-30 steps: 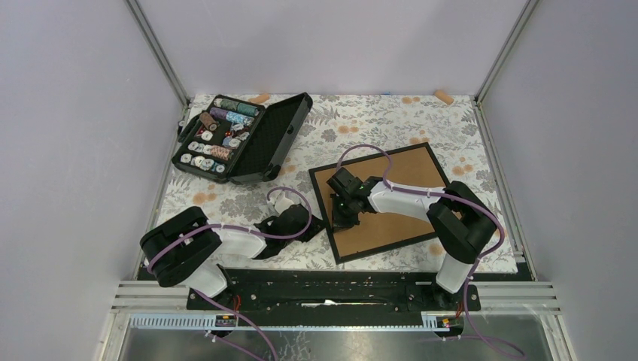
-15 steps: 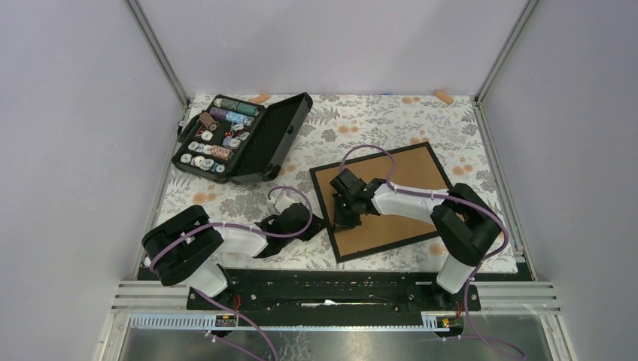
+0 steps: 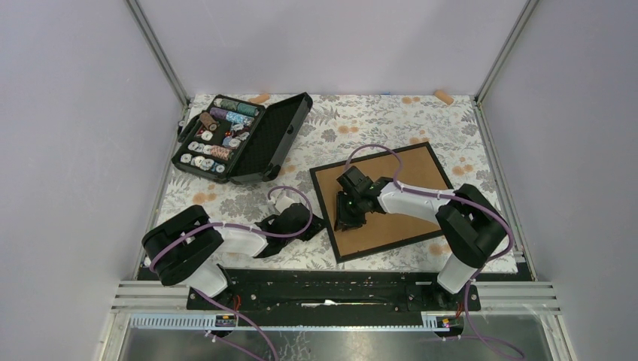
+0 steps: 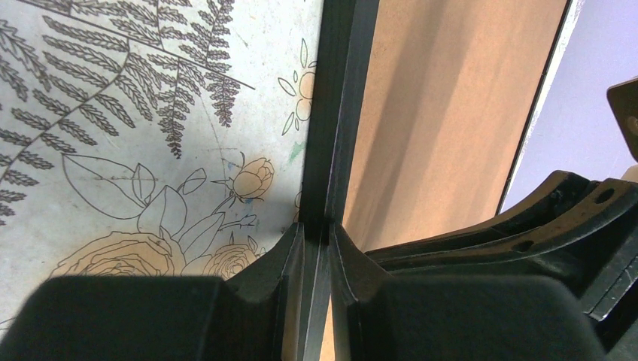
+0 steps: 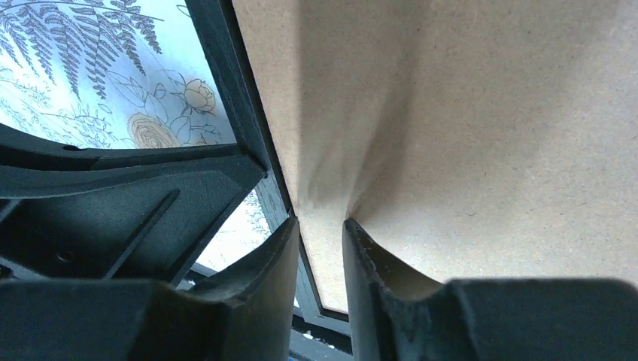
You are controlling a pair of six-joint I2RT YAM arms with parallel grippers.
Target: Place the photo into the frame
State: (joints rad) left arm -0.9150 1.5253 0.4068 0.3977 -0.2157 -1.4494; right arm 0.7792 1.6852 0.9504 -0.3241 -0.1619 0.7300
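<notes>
You're spreading the right gripper (image 5: 322, 226) off the frame (image 3: 421, 169) at nine o'clock, left gripper (image 4: 316, 229) clamping its rail: seating seems done

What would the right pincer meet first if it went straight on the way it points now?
Most likely the brown backing board of the frame, just inside its black rim: the right pincer points down at it, jaws slightly parted. How near the tips are is unclear.

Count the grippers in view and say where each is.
2. The left gripper is shut on the frame's black left rail; the right gripper, jaws parted, is at the brown board beside that rail.
</notes>
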